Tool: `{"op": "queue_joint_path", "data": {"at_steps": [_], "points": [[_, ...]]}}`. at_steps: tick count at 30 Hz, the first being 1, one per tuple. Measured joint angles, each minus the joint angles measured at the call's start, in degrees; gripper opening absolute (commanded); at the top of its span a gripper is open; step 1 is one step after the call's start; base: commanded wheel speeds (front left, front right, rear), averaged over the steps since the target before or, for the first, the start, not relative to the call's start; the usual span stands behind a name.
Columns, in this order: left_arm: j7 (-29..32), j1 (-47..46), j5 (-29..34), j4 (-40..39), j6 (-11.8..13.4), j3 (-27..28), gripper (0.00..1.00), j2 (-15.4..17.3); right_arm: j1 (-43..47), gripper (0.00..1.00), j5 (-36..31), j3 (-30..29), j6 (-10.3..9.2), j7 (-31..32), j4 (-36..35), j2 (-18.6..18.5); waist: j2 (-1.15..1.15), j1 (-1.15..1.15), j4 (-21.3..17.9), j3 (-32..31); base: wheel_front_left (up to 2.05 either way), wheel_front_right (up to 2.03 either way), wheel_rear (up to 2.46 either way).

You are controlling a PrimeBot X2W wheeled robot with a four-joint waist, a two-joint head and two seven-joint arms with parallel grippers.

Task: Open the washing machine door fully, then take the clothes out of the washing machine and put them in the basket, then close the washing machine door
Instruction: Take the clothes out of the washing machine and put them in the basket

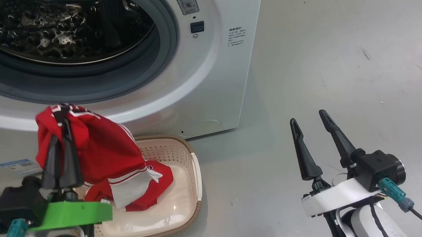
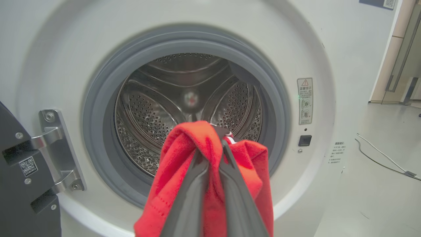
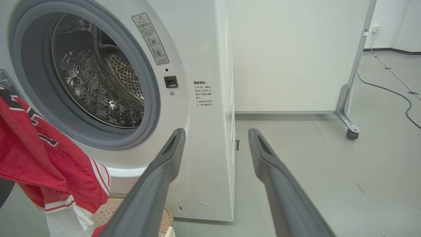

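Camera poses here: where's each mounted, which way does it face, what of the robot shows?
Head view: on the head, looking forward and down at the washing machine and basket; left gripper shut on the jersey, right gripper open.
Left wrist view: on the left wrist, facing into the drum; its fingers pinch the jersey.
Right wrist view: on the right wrist, facing the machine's front corner and floor; its jaws stand apart.
Shared: all three show drum and jersey.
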Motion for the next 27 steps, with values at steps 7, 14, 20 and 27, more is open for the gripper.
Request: {"op": "queue_joint_path", "data": {"at_steps": [7, 14, 20, 27], "points": [[1.0, 3.3, -1.4, 2.9, 0.3, -0.8, 0.0, -1.0, 0.4, 1.0, -0.5, 0.6, 0.58, 0.0, -1.3, 0.0, 0.0, 0.0, -0.2, 2.0, 0.0, 0.0, 0.0], [1.5, 3.6, -1.7, 7.3, -0.6, -1.4, 0.0, -0.5, 0.3, 1.0, -0.6, 1.1, 0.58, 0.0, -2.8, 0.0, 0.0, 0.0, -0.8, 5.4, 0.0, 0.0, 0.0], [2.9, 2.2, -1.9, 13.2, -1.5, -1.5, 0.0, 0.6, -0.4, 1.0, -0.5, 2.0, 0.57, 0.0, -3.9, 0.0, 0.0, 0.0, -1.6, 9.1, 0.0, 0.0, 0.0], [4.1, -2.7, -1.5, 18.9, -2.4, -1.3, 0.0, 2.5, -2.1, 1.0, 0.5, 3.3, 0.41, 0.0, -5.9, 0.0, 0.0, 0.0, -3.3, 13.7, 0.0, 0.0, 0.0]]}}
